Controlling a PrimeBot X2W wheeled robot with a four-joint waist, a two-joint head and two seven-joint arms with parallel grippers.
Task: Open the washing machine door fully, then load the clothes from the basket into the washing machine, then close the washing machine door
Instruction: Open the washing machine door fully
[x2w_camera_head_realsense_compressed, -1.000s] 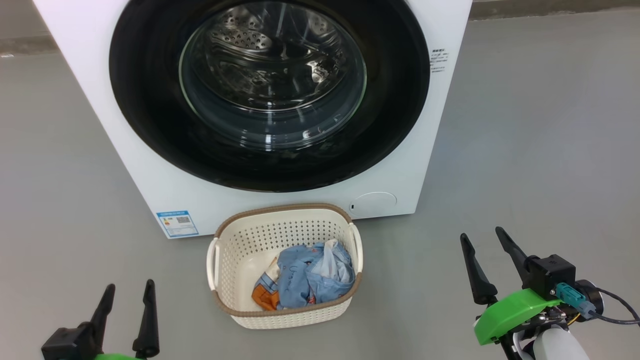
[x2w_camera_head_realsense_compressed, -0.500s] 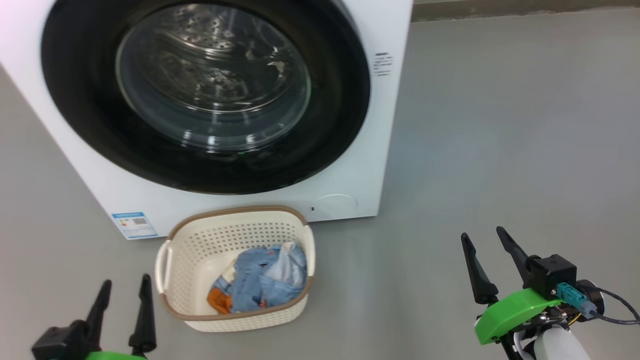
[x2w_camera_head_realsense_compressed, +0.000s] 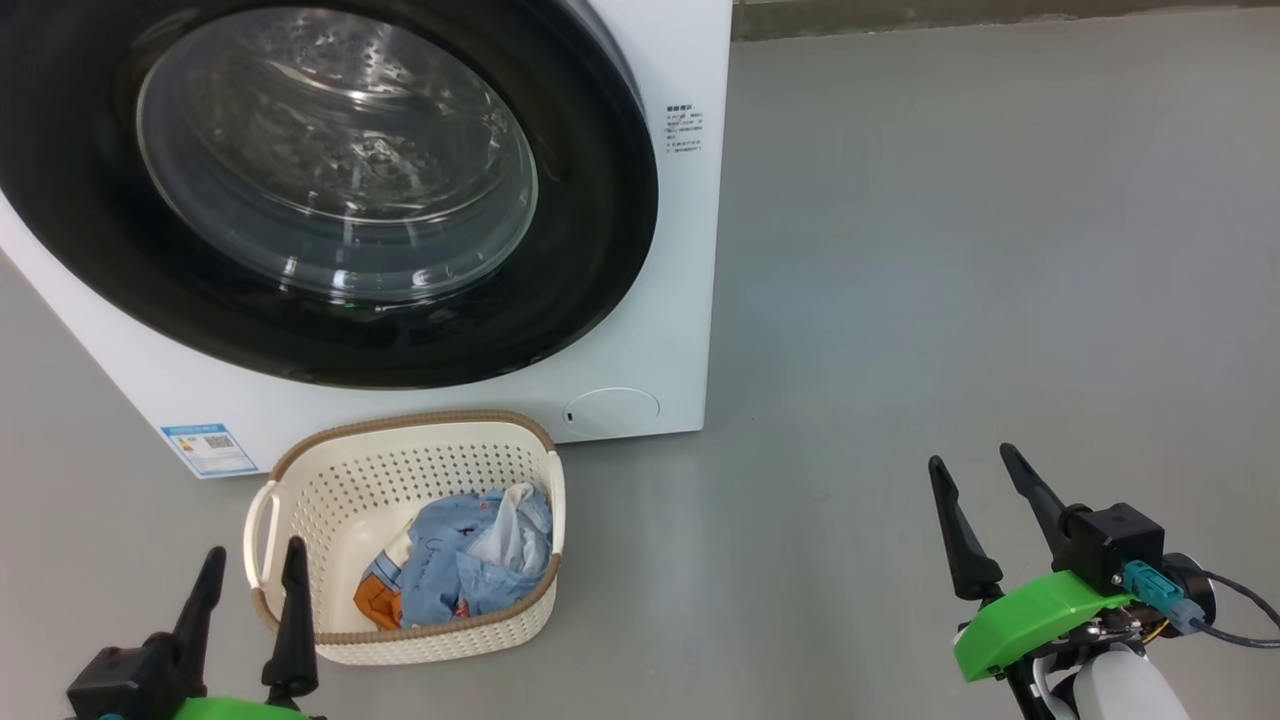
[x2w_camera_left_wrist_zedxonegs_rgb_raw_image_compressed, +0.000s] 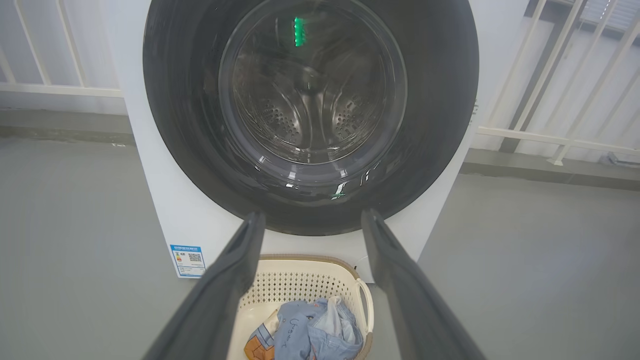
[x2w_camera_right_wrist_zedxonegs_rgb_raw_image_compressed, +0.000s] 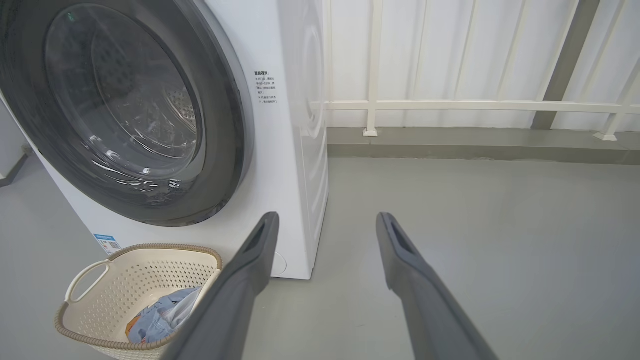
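Both grippers stand spread wide and empty. Your left gripper (x2w_camera_head_realsense_compressed: 253, 552) is low, just short of the small cream perforated plastic basket (x2w_camera_head_realsense_compressed: 410, 420); your right gripper (x2w_camera_head_realsense_compressed: 972, 460) hangs over bare grey floor (x2w_camera_head_realsense_compressed: 950, 250), well off to the machine's right. The large round door with glossy black rim and bulging clear glass window (x2w_camera_head_realsense_compressed: 330, 190) sits shut on the front of the big white front-loading washing machine (x2w_camera_head_realsense_compressed: 690, 250). It lies ahead of and above both grippers: straight on from the left, up and leftward from the right. Being round, it has no long axis, and you cannot tell where a handle sits. The right gripper looks nearer the door's right edge. The bundle of light blue, orange and white clothes (x2w_camera_head_realsense_compressed: 460, 570) lies in the basket, just before the machine.
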